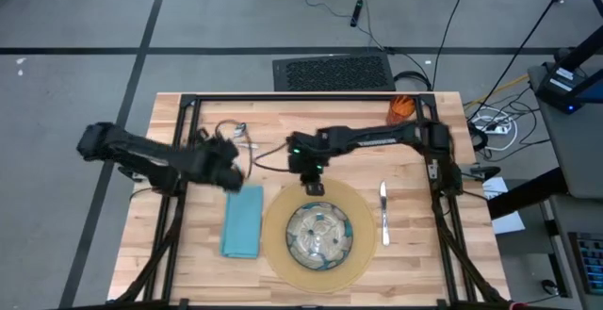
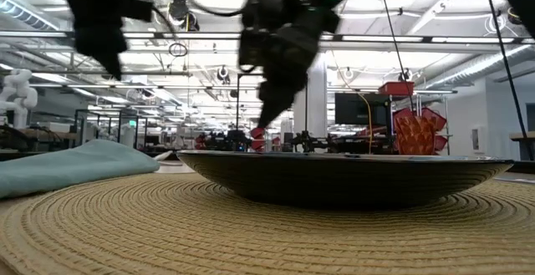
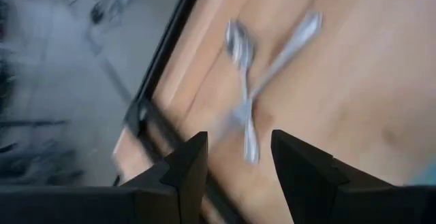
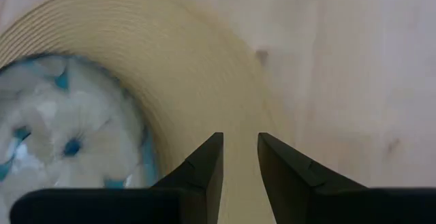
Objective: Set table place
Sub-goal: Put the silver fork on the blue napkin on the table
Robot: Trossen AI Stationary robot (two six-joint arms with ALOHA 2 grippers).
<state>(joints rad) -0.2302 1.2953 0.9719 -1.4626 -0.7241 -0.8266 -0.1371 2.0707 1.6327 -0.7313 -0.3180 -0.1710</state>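
The round tan mat point(image 1: 317, 253) lies at the table's near middle with the patterned glass bowl point(image 1: 318, 233) on it. Left of it the teal napkin point(image 1: 243, 220) lies flat, and the knife point(image 1: 383, 211) lies to its right. A spoon point(image 3: 238, 43) and a fork point(image 3: 289, 43) lie crossed near the far left rail. The orange cup point(image 1: 402, 109) stands at the far right. My left gripper point(image 3: 238, 142) hovers open above the napkin's far end, with nothing between its fingers. My right gripper point(image 4: 240, 142) hangs open over the mat's far edge, holding nothing.
Black frame rails point(image 1: 283, 98) run along the far edge and down both sides of the table. In the low view the bowl point(image 2: 334, 175) fills the middle, with the napkin point(image 2: 75, 166) at its left. Bare wood lies between the mat and the far rail.
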